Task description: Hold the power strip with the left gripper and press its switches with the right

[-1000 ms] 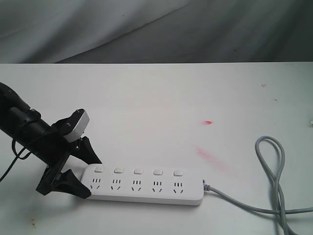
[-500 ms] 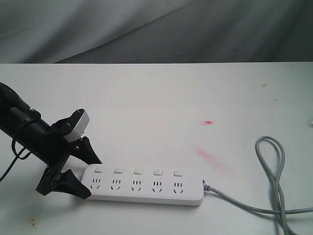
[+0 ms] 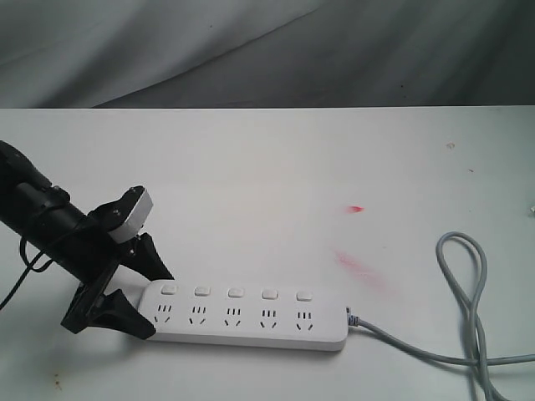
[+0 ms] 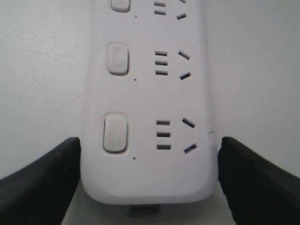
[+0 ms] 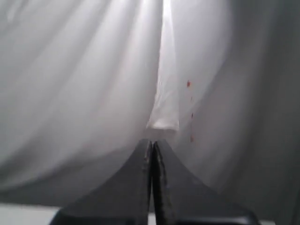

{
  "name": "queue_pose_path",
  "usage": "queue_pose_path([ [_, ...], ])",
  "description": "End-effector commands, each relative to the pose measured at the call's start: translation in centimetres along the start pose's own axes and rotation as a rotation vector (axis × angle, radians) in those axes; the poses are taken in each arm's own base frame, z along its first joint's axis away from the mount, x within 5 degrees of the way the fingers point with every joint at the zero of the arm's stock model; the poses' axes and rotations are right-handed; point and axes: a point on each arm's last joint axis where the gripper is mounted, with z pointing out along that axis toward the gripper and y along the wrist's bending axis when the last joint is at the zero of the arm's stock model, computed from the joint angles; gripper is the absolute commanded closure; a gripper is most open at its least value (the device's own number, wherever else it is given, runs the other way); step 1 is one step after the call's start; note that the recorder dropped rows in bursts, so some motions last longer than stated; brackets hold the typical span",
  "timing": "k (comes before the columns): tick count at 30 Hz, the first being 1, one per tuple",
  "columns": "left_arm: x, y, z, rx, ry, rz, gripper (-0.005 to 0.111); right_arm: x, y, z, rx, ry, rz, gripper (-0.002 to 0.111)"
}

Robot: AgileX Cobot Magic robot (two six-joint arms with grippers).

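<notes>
The left gripper (image 3: 159,303) clamps the power strip (image 3: 251,322) by its end; only its own wrist view catches the right gripper (image 5: 151,142), fingers pressed together, facing grey drapery (image 5: 70,93).

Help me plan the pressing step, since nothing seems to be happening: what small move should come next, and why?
Probably swing the right gripper down toward the switches. Its jaws are shut, but it faces the grey backdrop and is absent from the exterior view. The left gripper flanks the power strip end, fingers seemingly against both sides, so holding looks done.
</notes>
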Motion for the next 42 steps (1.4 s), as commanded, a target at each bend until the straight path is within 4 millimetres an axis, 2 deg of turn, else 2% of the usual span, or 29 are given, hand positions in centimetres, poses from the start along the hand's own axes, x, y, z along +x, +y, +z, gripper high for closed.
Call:
queue_pose_path([
  [1, 0.2, -0.2, 0.2, 0.015, 0.026, 0.02, 0.107, 0.4, 0.4, 5.9, -0.156, 0.421, -0.177, 0.097],
  [3, 0.2, -0.2, 0.2, 0.015, 0.026, 0.02, 0.107, 1.3, 0.6, 8.2, -0.238, 0.54, -0.182, 0.085],
  [4, 0.2, -0.2, 0.2, 0.015, 0.026, 0.02, 0.107, 1.7, 0.9, 9.5, -0.287, 0.581, -0.203, 0.075],
  [6, 0.2, -0.2, 0.2, 0.015, 0.026, 0.02, 0.107, 2.4, 1.3, 12.3, -0.34, 0.585, -0.26, 0.06],
  [8, 0.2, -0.2, 0.2, 0.015, 0.026, 0.02, 0.107, 2.9, 1.5, 13.8, -0.341, 0.561, -0.291, 0.058],
  [11, 0.2, -0.2, 0.2, 0.015, 0.026, 0.02, 0.107, 4.0, 1.7, 15.7, -0.337, 0.559, -0.303, 0.054],
  [15, 0.2, -0.2, 0.2, 0.015, 0.026, 0.02, 0.107, 6.0, 2.1, 17.4, -0.357, 0.624, -0.343, 0.023],
  [18, 0.2, -0.2, 0.2, 0.015, 0.026, 0.02, 0.107, 7.3, 2.7, 18.2, -0.378, 0.679, -0.369, 0.007],
  [21, 0.2, -0.2, 0.2, 0.015, 0.026, 0.02, 0.107, 8.0, 3.2, 18.5, -0.412, 0.711, -0.321, 0.004],
  [25, 0.2, -0.2, 0.2, 0.015, 0.026, 0.02, 0.107, 7.5, 3.8, 18.7, -0.44, 0.662, -0.245, 0.004],
  [29, 0.2, -0.2, 0.2, 0.015, 0.026, 0.02, 0.107, 7.6, 4.5, 18.4, -0.499, 0.684, -0.171, 0.004],
  [32, 0.2, -0.2, 0.2, 0.015, 0.026, 0.02, 0.107, 8.3, 5.0, 19.2, -0.537, 0.688, -0.093, 0.004],
  [35, 0.2, -0.2, 0.2, 0.015, 0.026, 0.02, 0.107, 10.1, 5.4, 20.8, -0.583, 0.707, -0.075, 0.004],
  [39, 0.2, -0.2, 0.2, 0.015, 0.026, 0.02, 0.107, 14.7, 7.3, 22.7, -0.82, 0.761, -0.334, 0.004],
  [42, 0.2, -0.2, 0.2, 0.015, 0.026, 0.02, 0.107, 18.8, 9.5, 24.4, -0.936, 0.787, -0.423, 0.004],
])
